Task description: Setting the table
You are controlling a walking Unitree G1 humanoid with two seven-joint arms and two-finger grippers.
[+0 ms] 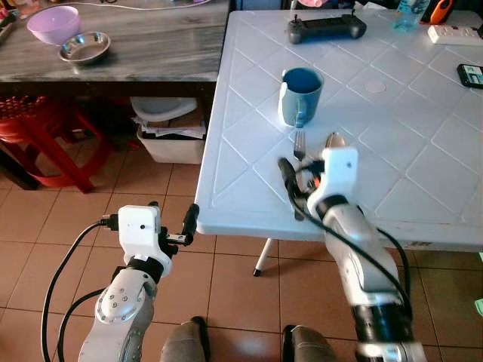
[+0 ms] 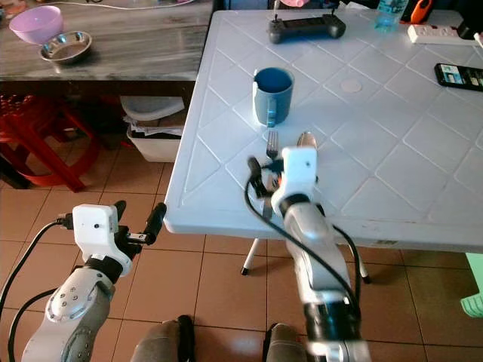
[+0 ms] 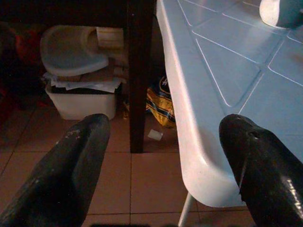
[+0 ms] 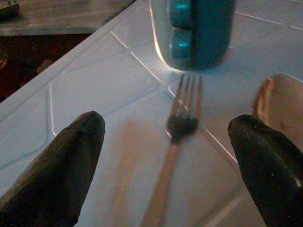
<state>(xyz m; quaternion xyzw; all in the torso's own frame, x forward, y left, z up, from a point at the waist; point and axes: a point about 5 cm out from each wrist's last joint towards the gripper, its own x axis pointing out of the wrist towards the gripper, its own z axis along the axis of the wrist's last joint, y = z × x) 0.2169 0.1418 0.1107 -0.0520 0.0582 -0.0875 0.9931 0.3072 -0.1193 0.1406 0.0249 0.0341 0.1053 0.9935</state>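
i see a white plastic table (image 1: 392,151) filling the right and centre of the head view, its near edge running across the lower middle of the frame. my right gripper (image 4: 170,161) sits low over the table near that edge, centre of the frame, with its two black fingers (image 4: 57,165) spread wide apart and holding nothing. between them in the wrist view lies a fork (image 4: 177,142), flat on the table, tines pointing toward a blue mug (image 1: 300,95). the mug stands upright just beyond the fork, upper centre of the frame, handle facing the near edge. a spoon (image 1: 334,140) lies just beside the fork on its right, bowl end toward the mug.

my left gripper (image 1: 172,226) hangs in the lower left of the frame, off the table and just short of its corner, over the tiled floor (image 1: 189,286). its fingers (image 3: 66,161) are also apart and empty.

at the far edge of the table, top of the frame, rest a dark controller (image 1: 326,29), a power strip (image 1: 455,34) and a phone (image 1: 471,75). in the upper left a grey counter (image 1: 136,53) carries a purple bowl (image 1: 53,24) and a steel bowl (image 1: 84,47). under it are a red stool (image 1: 38,136) and a white bin (image 1: 173,139).
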